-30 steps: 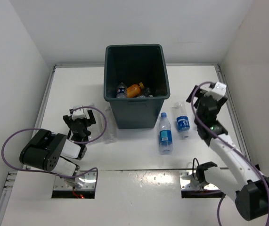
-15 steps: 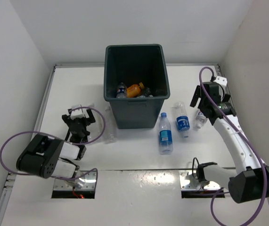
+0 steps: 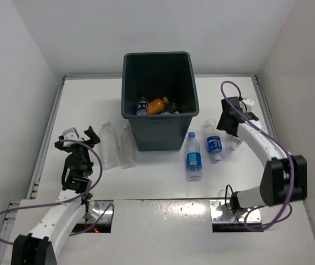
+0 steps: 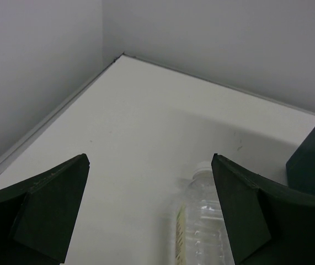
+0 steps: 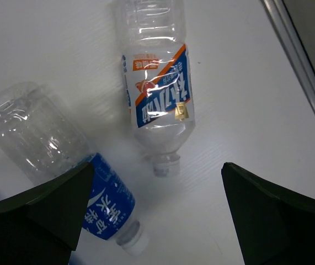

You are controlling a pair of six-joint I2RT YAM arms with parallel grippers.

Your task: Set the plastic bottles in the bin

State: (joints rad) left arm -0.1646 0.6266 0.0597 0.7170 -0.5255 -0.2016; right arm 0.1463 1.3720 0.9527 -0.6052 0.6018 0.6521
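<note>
Nothing is being gripped by either arm.

The left gripper (image 3: 75,141) is being held wide open to the left of the bin (image 3: 158,99), with its fingers (image 4: 47,215) pointed at the table area beside the bin's left wall. Two bottles are lying there side by side on the table (image 3: 163,185): a clear bottle (image 3: 108,152) and a second clear bottle (image 3: 127,146) that is closer to the bin. In the left wrist view one of them is being framed just inside the right finger, cap end away from the gripper. It is probably being lined up as this arm's pick, and no contact is being made.

The right gripper (image 5: 157,165) is being held just as wide to the right of the bin and is aimed down at the bottles there. The blue-and-orange-label bottle (image 5: 160,94) is being centred in the gap, neck toward the camera, so it is likely the target. The blue-label bottle (image 5: 63,165) is lying just beside it. The wide spread is presumably being used so a bottle's body can be straddled across its width.

A third labelled bottle (image 3: 193,157) is lying off the bin's right front corner. An orange bottle (image 3: 158,104) and at least one more are lying inside the bin. The task is being judged as partly done, with five bottles outside the bin.
</note>
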